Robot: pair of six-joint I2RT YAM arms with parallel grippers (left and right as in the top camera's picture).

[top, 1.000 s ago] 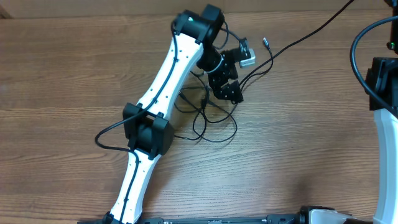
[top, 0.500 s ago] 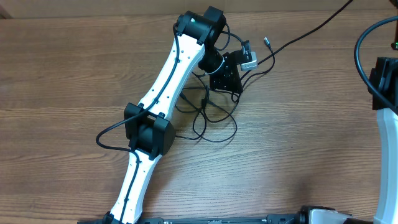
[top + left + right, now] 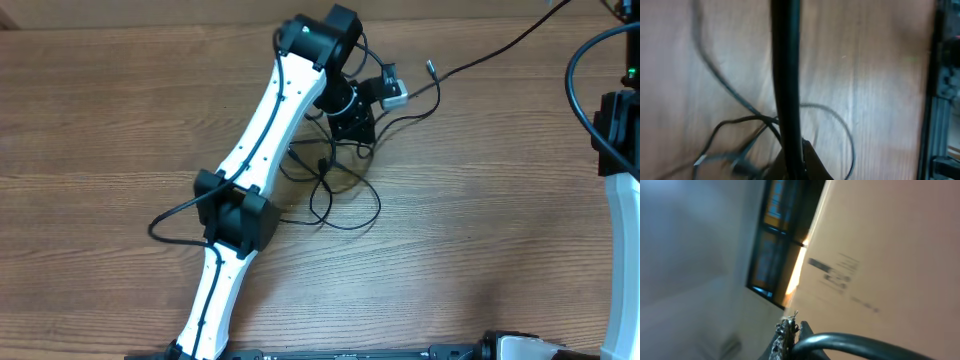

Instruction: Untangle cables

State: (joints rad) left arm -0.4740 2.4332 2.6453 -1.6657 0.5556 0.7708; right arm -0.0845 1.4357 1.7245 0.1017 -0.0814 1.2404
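The desk (image 3: pixel 100 120) under me is brown wood, its grain running side to side in long planks, and its left part lies bare. My left arm (image 3: pixel 262 140), white with black joints, reaches from the near edge up and across to the far middle, then bends back over the cables (image 3: pixel 332 180). My left jaws are pressed together right at the top of that tangle; whether a cord is pinched between them I cannot tell. The cables lie in loose, overlapping black loops on the wood, just right of the arm's upper link. In the left wrist view they show as thin blurred curves (image 3: pixel 735 125) on the pale grain. A thick black bar (image 3: pixel 786 75) crosses that view from top to bottom, too blurred to name.

Right of the tangle one strand (image 3: pixel 500 42) runs off toward the far right corner, and a small plug (image 3: pixel 428 67) lies just beside its near end. At the right edge stands my right arm (image 3: pixel 625 250), with a thick black wire (image 3: pixel 572 85) looping beside it. My right jaws are closed, outside the overhead view. The right wrist camera looks away from the desk at a pale wall (image 3: pixel 690 255), a dark-framed opening (image 3: pixel 772 255) with orange light, and a tan panel (image 3: pixel 890 255) with blurred print.
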